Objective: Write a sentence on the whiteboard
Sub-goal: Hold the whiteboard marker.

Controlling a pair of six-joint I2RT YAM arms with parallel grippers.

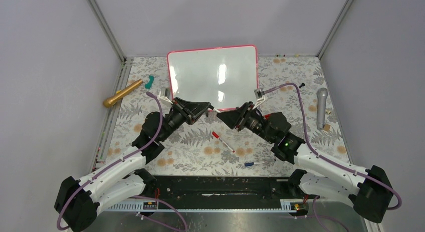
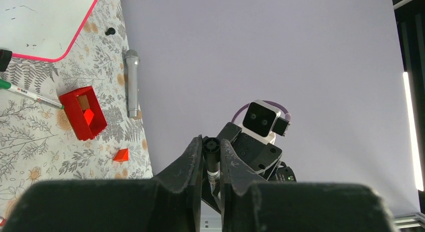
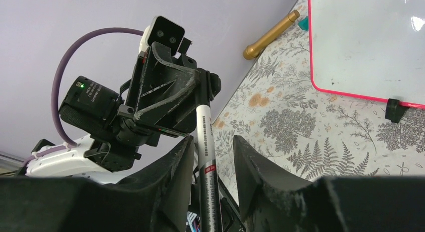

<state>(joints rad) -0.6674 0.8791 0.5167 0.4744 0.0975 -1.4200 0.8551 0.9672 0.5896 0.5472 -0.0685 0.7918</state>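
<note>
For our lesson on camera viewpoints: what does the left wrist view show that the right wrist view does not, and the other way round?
Only the left wrist view: a silver microphone, a red box and a green-capped pen on the patterned tablecloth.
Only the right wrist view: a gold microphone, and the right end effector with its fingers open on either side of the marker.
Both: a corner of the whiteboard with its pink frame, and that same marker, gripped by the left end effector.
</note>
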